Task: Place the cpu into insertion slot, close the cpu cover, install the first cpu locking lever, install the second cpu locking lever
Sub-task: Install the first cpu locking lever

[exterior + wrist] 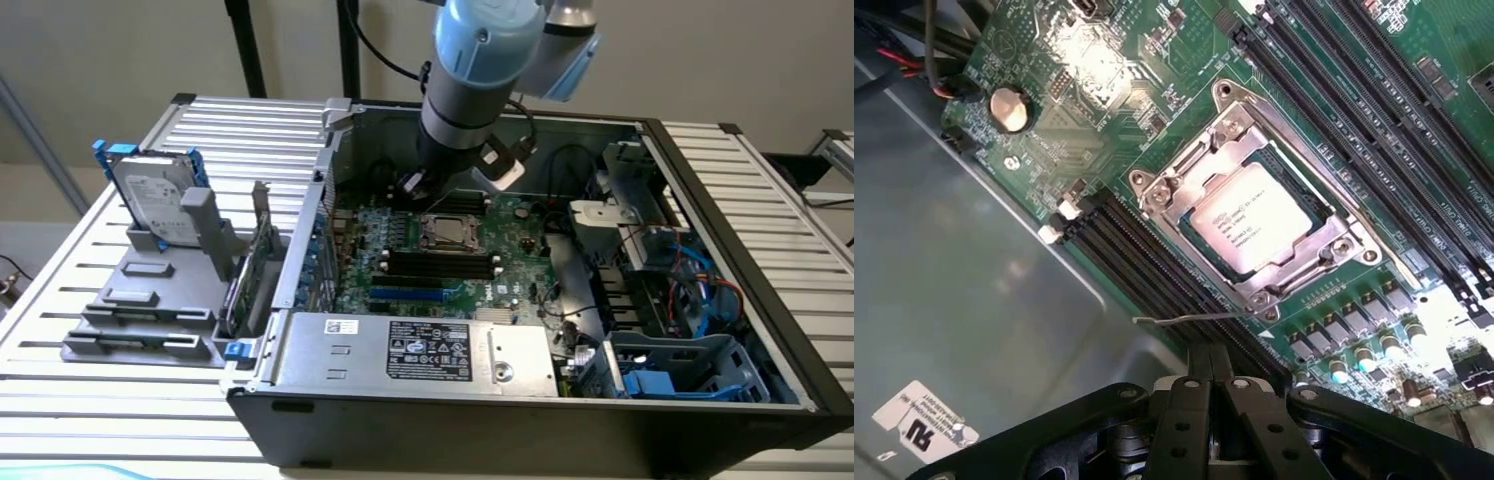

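Your cpu (pixel 1251 220) lies flat in the insertion slot (pixel 1306 203), with the cpu cover (pixel 1194 170) down around it. A thin silver lever (pixel 1184 319) juts out just beside the fingers (pixel 1199 364), which are clenched together on nothing. The slot sits on the green motherboard (pixel 1104 70) inside the open computer case (pixel 747 300) on the worktop (pixel 80 300).

Slatted metal table (pixel 94 400): bears one open black computer case (pixel 534 440); one grey plastic drive rack (pixel 140 310), just beside the case, on the exterior view's left.
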You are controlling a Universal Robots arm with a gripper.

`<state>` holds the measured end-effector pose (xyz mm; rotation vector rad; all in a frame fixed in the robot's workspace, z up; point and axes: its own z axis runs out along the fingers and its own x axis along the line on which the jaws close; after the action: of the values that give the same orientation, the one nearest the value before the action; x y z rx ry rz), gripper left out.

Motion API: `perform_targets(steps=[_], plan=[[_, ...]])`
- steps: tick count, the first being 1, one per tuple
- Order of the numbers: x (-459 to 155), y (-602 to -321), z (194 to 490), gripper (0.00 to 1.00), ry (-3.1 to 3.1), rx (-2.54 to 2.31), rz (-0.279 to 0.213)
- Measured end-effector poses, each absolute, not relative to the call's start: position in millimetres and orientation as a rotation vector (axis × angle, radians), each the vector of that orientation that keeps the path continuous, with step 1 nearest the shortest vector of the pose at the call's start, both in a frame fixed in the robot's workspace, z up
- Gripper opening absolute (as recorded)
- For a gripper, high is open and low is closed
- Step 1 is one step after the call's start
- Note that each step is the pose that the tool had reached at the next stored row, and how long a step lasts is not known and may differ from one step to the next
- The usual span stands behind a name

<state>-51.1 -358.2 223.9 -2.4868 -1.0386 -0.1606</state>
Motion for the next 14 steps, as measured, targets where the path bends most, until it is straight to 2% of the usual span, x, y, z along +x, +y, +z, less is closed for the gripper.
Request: perform_targets(steps=[14], plan=[[-55.6, -348.6, 207.4, 0.11, -1.096, -2.478, -0.140]])
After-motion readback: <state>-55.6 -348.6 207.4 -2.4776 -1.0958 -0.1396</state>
